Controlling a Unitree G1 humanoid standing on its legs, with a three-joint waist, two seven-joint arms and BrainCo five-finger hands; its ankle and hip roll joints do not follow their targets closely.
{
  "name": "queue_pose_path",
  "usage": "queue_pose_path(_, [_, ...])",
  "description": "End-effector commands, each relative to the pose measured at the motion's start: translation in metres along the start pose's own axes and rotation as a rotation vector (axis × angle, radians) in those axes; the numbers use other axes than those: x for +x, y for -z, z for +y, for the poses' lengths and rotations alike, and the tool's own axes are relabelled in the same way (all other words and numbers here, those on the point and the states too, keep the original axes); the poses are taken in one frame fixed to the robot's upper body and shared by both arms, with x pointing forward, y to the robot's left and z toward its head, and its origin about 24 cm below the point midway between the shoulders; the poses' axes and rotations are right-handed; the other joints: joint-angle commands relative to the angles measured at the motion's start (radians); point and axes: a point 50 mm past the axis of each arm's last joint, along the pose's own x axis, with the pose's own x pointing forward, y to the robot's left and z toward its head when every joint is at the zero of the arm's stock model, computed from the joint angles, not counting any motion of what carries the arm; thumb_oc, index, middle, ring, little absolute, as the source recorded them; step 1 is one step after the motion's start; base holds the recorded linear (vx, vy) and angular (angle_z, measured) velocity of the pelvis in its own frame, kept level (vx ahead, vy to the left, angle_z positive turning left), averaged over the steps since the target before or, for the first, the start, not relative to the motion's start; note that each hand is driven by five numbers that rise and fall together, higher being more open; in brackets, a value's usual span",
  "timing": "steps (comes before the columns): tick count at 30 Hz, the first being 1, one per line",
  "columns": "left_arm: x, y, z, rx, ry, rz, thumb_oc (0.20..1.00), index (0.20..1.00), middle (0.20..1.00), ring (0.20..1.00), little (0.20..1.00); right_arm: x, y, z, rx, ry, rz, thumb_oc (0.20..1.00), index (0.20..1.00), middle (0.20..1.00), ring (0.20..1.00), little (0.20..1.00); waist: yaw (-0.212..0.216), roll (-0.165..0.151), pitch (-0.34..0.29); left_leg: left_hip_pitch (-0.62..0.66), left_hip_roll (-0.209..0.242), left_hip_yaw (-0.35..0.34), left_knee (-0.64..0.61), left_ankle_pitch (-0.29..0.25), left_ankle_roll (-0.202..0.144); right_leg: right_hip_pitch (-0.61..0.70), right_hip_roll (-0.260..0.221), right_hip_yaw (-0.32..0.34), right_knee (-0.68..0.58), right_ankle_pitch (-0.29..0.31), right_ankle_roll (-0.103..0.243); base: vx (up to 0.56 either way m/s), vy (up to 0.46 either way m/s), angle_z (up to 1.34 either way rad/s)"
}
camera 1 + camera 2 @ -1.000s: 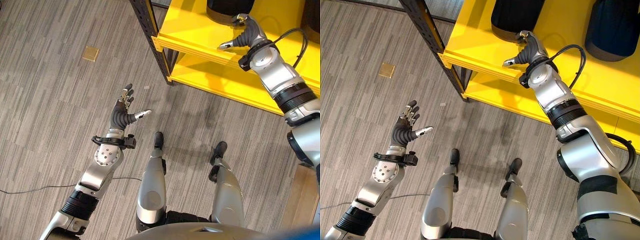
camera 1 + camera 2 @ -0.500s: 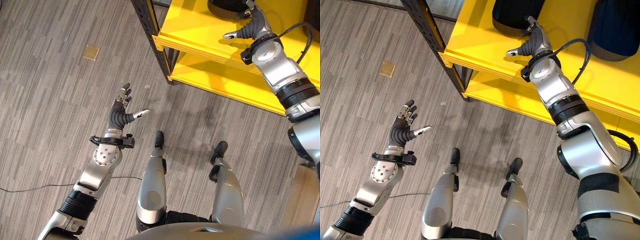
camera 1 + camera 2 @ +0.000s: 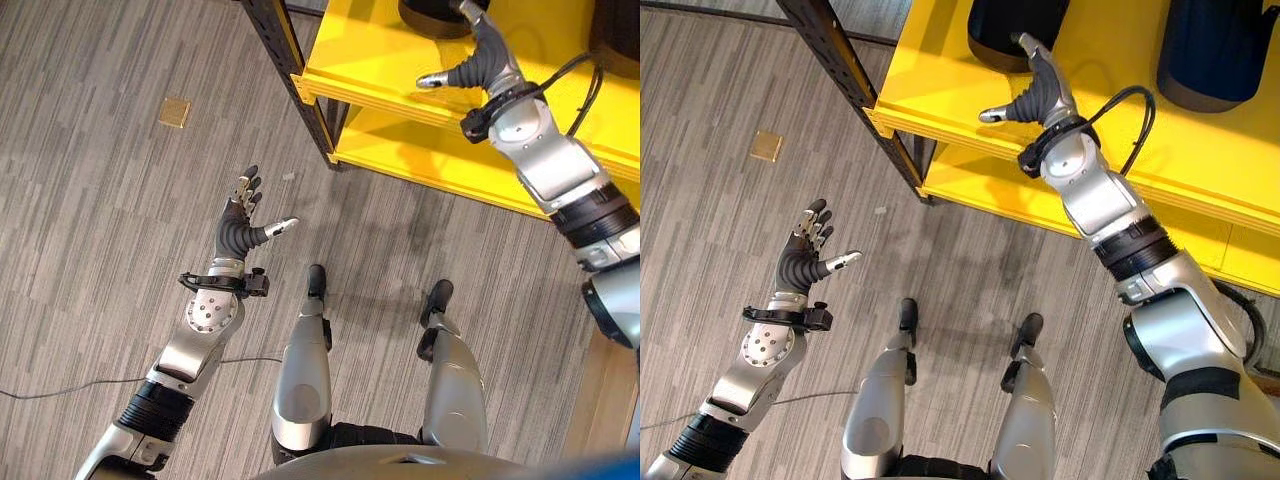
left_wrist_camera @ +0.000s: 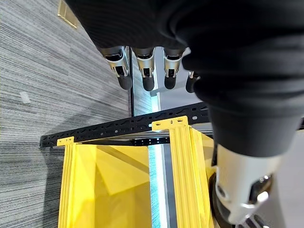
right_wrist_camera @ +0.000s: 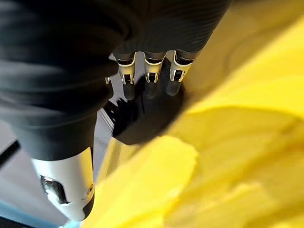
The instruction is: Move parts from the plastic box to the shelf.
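Observation:
A black rounded part [image 3: 1012, 28] stands on the yellow shelf's [image 3: 940, 85] upper board, and a second dark part [image 3: 1210, 50] stands further right. My right hand [image 3: 1036, 92] hovers over that board, open, its straight fingers beside the first part [image 5: 147, 116] and its thumb stuck out to the left. It holds nothing. Out over the floor my left hand [image 3: 241, 226] is raised, open and empty, with its fingers [image 4: 142, 71] spread.
The shelf's black perforated post [image 3: 291, 62] rises at its left corner, with a lower yellow board [image 3: 440, 150] under the top one. A small brass plate [image 3: 174, 112] is set into the grey striped floor at the left.
My right hand has reached further in over the upper board, up to the black part. The left hand has hardly moved. The view has shifted slightly.

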Motion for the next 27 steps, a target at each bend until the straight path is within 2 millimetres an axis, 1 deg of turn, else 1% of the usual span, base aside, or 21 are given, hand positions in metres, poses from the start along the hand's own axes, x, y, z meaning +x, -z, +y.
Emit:
queue_pose_path(1, [-0.011, -0.018, -0.002, -0.043, 0.007, -0.106, 1.000, 1.000, 1.000, 1.000, 1.000, 0.001, -0.018, -0.014, 0.028, 0.002, -0.067, 1.000, 1.000, 1.000, 1.000, 1.000, -0.003, -0.029, -0.017, 0.008, -0.004, 0.037, 0.061, -0.063, 0.053, 0.035, 0.017, -0.009, 0.058, -0.100, 0.005, -0.01, 0.000, -0.06])
queue_pose_path(4, [-0.011, -0.018, -0.002, -0.043, 0.007, -0.106, 1.000, 1.000, 1.000, 1.000, 1.000, 0.001, -0.018, -0.014, 0.028, 0.002, -0.067, 1.000, 1.000, 1.000, 1.000, 1.000, -0.003, -0.029, -0.017, 0.008, -0.004, 0.037, 0.061, -0.063, 0.053, 0.035, 0.017, -0.009, 0.058, -0.100, 0.005, -0.01, 0.000, -0.06])
queue_pose_path(5, [-0.010, -0.019, -0.002, -0.045, 0.001, -0.109, 1.000, 1.000, 1.000, 1.000, 1.000, -0.003, -0.016, -0.009, 0.043, -0.017, -0.068, 1.000, 1.000, 1.000, 1.000, 1.000, -0.009, -0.031, -0.017, 0.013, -0.004, 0.039, 0.058, -0.062, 0.053, 0.039, 0.020, -0.006, 0.056, -0.101, 0.005, -0.11, -0.002, -0.03])
queue_pose_path(6, [-0.012, -0.022, 0.001, -0.055, -0.019, -0.124, 1.000, 1.000, 1.000, 1.000, 1.000, -0.037, -0.006, 0.010, 0.102, -0.114, -0.094, 1.000, 1.000, 1.000, 1.000, 1.000, -0.048, -0.043, -0.017, 0.085, -0.005, 0.064, 0.024, -0.060, 0.052, 0.097, 0.031, 0.009, 0.033, -0.106, 0.006, -0.12, -0.006, 0.01])
queue_pose_path(7, [-0.013, -0.022, 0.000, -0.058, -0.018, -0.124, 1.000, 1.000, 1.000, 1.000, 1.000, -0.039, -0.005, 0.010, 0.106, -0.117, -0.092, 1.000, 1.000, 1.000, 1.000, 1.000, -0.048, -0.044, -0.017, 0.092, -0.005, 0.065, 0.022, -0.060, 0.052, 0.103, 0.032, 0.010, 0.031, -0.106, 0.007, -0.13, -0.027, 0.01])
queue_pose_path(8, [-0.014, -0.021, 0.002, -0.086, -0.028, -0.116, 1.000, 1.000, 1.000, 1.000, 1.000, -0.055, -0.002, 0.014, 0.163, -0.148, -0.092, 1.000, 1.000, 1.000, 1.000, 1.000, -0.064, -0.055, -0.017, 0.150, -0.006, 0.081, 0.002, -0.066, 0.052, 0.160, 0.036, 0.013, -0.001, -0.101, 0.009, -0.03, -0.030, -0.08])
queue_pose_path(10, [-0.015, -0.022, 0.003, -0.122, -0.031, -0.109, 1.000, 1.000, 1.000, 1.000, 1.000, -0.063, 0.000, 0.014, 0.204, -0.158, -0.101, 1.000, 1.000, 1.000, 1.000, 1.000, -0.072, -0.061, -0.017, 0.179, -0.005, 0.089, -0.010, -0.065, 0.053, 0.191, 0.039, 0.016, -0.023, -0.093, 0.010, -0.03, -0.028, -0.14])
queue_pose_path(12, [-0.018, -0.015, 0.000, -0.234, -0.020, -0.051, 1.000, 1.000, 1.000, 1.000, 1.000, -0.075, 0.002, 0.015, 0.292, -0.179, -0.145, 1.000, 1.000, 1.000, 1.000, 1.000, -0.085, -0.070, -0.030, 0.221, -0.001, 0.099, -0.030, -0.065, 0.051, 0.236, 0.039, 0.019, -0.057, -0.079, 0.015, 0.01, -0.034, -0.07])
queue_pose_path(13, [-0.024, -0.008, -0.001, -0.299, -0.027, -0.026, 1.000, 1.000, 1.000, 1.000, 1.000, -0.088, -0.001, 0.019, 0.408, -0.223, -0.196, 1.000, 1.000, 1.000, 1.000, 1.000, -0.095, -0.077, -0.060, 0.242, 0.005, 0.106, -0.051, -0.058, 0.050, 0.256, 0.038, 0.022, -0.083, -0.065, 0.020, 0.05, -0.046, -0.16])
queue_pose_path(16, [-0.031, -0.002, -0.002, -0.401, -0.073, -0.019, 1.000, 1.000, 1.000, 1.000, 1.000, -0.112, 0.007, 0.031, 0.655, -0.275, -0.190, 1.000, 1.000, 1.000, 1.000, 1.000, -0.117, -0.087, -0.114, 0.281, 0.021, 0.118, -0.094, -0.039, 0.042, 0.290, 0.037, 0.022, -0.130, -0.038, 0.030, 0.06, -0.051, -0.17])
queue_pose_path(17, [-0.033, -0.001, -0.002, -0.412, -0.072, -0.011, 1.000, 1.000, 1.000, 1.000, 1.000, -0.116, 0.010, 0.034, 0.676, -0.280, -0.179, 1.000, 1.000, 1.000, 1.000, 1.000, -0.119, -0.088, -0.121, 0.286, 0.024, 0.119, -0.101, -0.036, 0.041, 0.295, 0.038, 0.022, -0.139, -0.035, 0.032, 0.05, -0.064, -0.14])
queue_pose_path(18, [-0.040, 0.003, -0.007, -0.440, -0.034, -0.003, 1.000, 1.000, 1.000, 1.000, 1.000, -0.132, 0.025, 0.041, 0.819, -0.261, -0.140, 1.000, 1.000, 1.000, 1.000, 1.000, -0.128, -0.092, -0.156, 0.312, 0.032, 0.125, -0.131, -0.025, 0.035, 0.321, 0.039, 0.023, -0.177, -0.020, 0.038, 0.07, -0.064, -0.15])
queue_pose_path(19, [-0.048, 0.005, -0.007, -0.451, -0.037, -0.022, 1.000, 1.000, 1.000, 1.000, 1.000, -0.146, 0.040, 0.046, 0.877, -0.235, -0.097, 1.000, 1.000, 1.000, 1.000, 1.000, -0.136, -0.091, -0.183, 0.335, 0.040, 0.132, -0.156, -0.014, 0.031, 0.342, 0.042, 0.023, -0.205, -0.009, 0.042, 0.07, -0.063, -0.06])
queue_pose_path(21, [-0.052, 0.006, -0.006, -0.457, -0.028, -0.029, 1.000, 1.000, 1.000, 1.000, 1.000, -0.154, 0.050, 0.048, 0.924, -0.221, -0.061, 1.000, 1.000, 1.000, 1.000, 1.000, -0.142, -0.090, -0.204, 0.346, 0.046, 0.137, -0.176, -0.005, 0.029, 0.351, 0.043, 0.025, -0.226, 0.001, 0.044, 0.04, -0.026, -0.01])
queue_pose_path(22, [-0.061, 0.013, -0.004, -0.462, 0.005, 0.016, 1.000, 1.000, 1.000, 1.000, 1.000, -0.174, 0.073, 0.056, 0.966, -0.187, 0.028, 1.000, 1.000, 1.000, 1.000, 1.000, -0.156, -0.089, -0.247, 0.369, 0.058, 0.144, -0.207, 0.007, 0.019, 0.378, 0.041, 0.017, -0.276, 0.025, 0.055, 0.02, -0.022, -0.06])
queue_pose_path(24, [-0.066, 0.018, 0.000, -0.473, 0.001, 0.039, 1.000, 1.000, 1.000, 1.000, 1.000, -0.186, 0.086, 0.060, 0.984, -0.192, 0.090, 1.000, 1.000, 1.000, 1.000, 1.000, -0.167, -0.088, -0.270, 0.381, 0.063, 0.156, -0.209, 0.004, 0.015, 0.379, 0.034, 0.013, -0.280, 0.028, 0.064, 0.00, 0.000, 0.00])
queue_pose_path(27, [-0.072, 0.022, 0.006, -0.486, 0.009, 0.070, 1.000, 1.000, 1.000, 1.000, 1.000, -0.199, 0.096, 0.064, 0.954, -0.198, 0.120, 1.000, 1.000, 1.000, 1.000, 1.000, -0.174, -0.087, -0.295, 0.398, 0.064, 0.169, -0.209, -0.004, 0.014, 0.385, 0.028, 0.006, -0.280, 0.029, 0.071, -0.03, -0.003, -0.07])
